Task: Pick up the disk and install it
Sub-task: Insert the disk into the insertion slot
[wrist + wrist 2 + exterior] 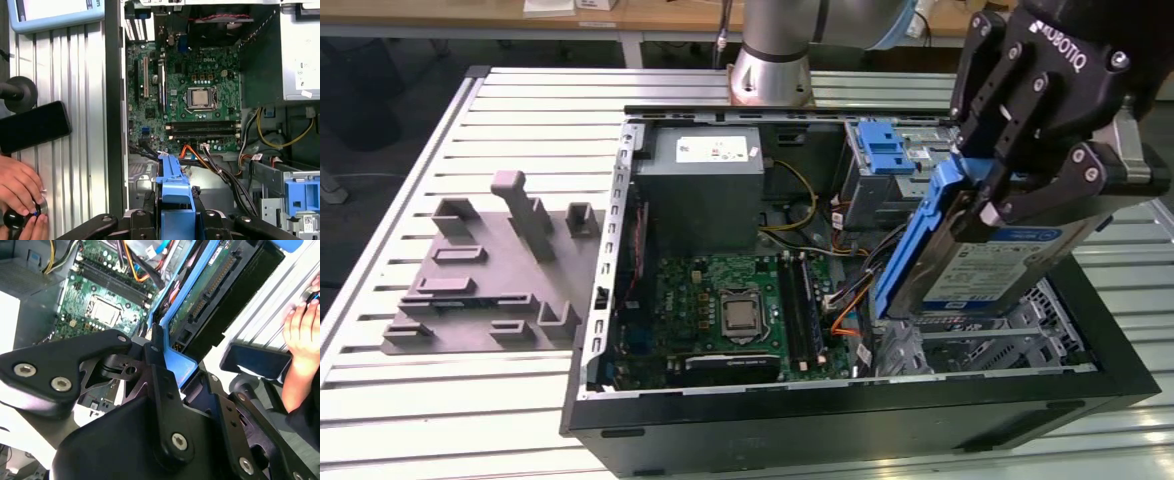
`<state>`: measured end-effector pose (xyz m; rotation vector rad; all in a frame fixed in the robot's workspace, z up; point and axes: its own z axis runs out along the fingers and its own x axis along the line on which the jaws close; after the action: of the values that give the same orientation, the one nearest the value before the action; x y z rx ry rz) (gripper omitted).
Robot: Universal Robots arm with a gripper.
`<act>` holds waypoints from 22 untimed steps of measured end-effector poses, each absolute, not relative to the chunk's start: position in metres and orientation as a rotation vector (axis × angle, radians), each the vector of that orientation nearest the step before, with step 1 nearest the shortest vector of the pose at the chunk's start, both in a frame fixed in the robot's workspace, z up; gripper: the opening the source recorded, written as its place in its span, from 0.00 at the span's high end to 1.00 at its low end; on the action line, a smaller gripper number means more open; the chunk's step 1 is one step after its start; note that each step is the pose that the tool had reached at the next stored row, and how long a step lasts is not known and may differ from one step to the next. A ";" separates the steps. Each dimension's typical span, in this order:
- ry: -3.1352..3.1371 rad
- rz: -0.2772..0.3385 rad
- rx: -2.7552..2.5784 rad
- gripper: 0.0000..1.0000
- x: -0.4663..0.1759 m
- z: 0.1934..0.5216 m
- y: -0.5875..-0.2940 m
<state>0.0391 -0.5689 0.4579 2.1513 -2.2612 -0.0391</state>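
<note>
The gripper (1022, 203) fingers pinch the disk (983, 272) across its blue frame, tilted above the open case (854, 405), at 3 o'clock in the exterior view. It seems stiff, fairly heavy and shock-sensitive.

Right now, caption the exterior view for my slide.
The gripper holds the disk tilted over the open computer case.

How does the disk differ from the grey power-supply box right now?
The disk is held tilted in the gripper; the power-supply box sits level, mounted in the case. The disk has a blue carrier frame; the box is plain grey and bulkier. Both carry printed labels.
</note>
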 end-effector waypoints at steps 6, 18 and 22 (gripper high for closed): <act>-2.261 -0.039 2.151 0.64 0.041 0.458 -0.569; -2.261 -0.039 2.151 0.64 0.052 0.456 -0.569; -2.258 -0.039 2.155 0.64 0.058 0.454 -0.569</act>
<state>0.0576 -0.5691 0.4543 2.1548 -2.2579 -0.0394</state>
